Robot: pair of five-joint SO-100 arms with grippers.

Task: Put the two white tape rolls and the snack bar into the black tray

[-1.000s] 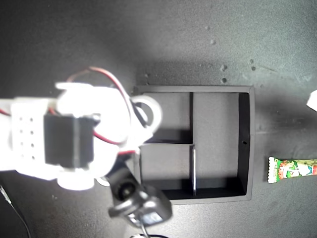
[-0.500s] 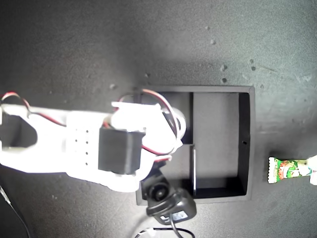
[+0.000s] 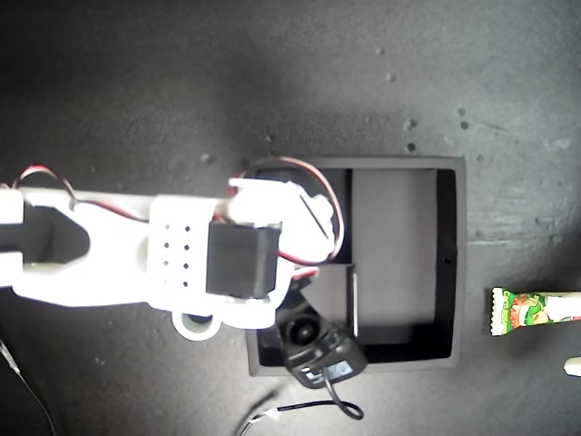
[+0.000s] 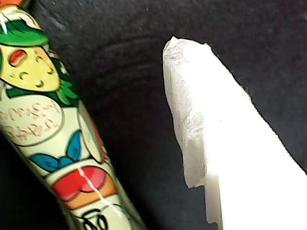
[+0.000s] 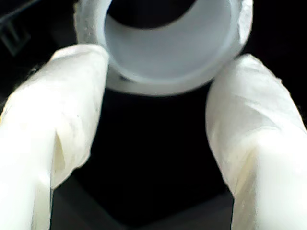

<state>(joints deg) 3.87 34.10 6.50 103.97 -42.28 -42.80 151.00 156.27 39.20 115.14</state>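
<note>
The black tray (image 3: pixel 457 263) sits right of centre in the exterior view. My second gripper (image 5: pixel 165 64) is shut on a white tape roll (image 5: pixel 168 45), with its fingers (image 5: pixel 67 115) pressing on the ring from both sides. That arm (image 3: pixel 136 259) reaches in from the exterior view's left and covers the tray's left compartments, hiding the roll there. The snack bar (image 3: pixel 522 311) lies on the mat to the right of the tray. My first gripper (image 4: pixel 124 110) is open just above the mat. One white finger (image 4: pixel 216 134) sits close beside the snack bar (image 4: pixel 53 139) without touching it.
A dark grey mat (image 3: pixel 272 82) covers the whole surface. A black cable (image 3: pixel 300 413) loops at the lower edge of the exterior view, below the wrist camera housing (image 3: pixel 318 350). A small white piece (image 3: pixel 573 365) shows at that view's right edge.
My second arm has moved to the exterior view's right with the roll and now covers the tray's left compartments. At the right edge, a white part has come down past the snack bar.
</note>
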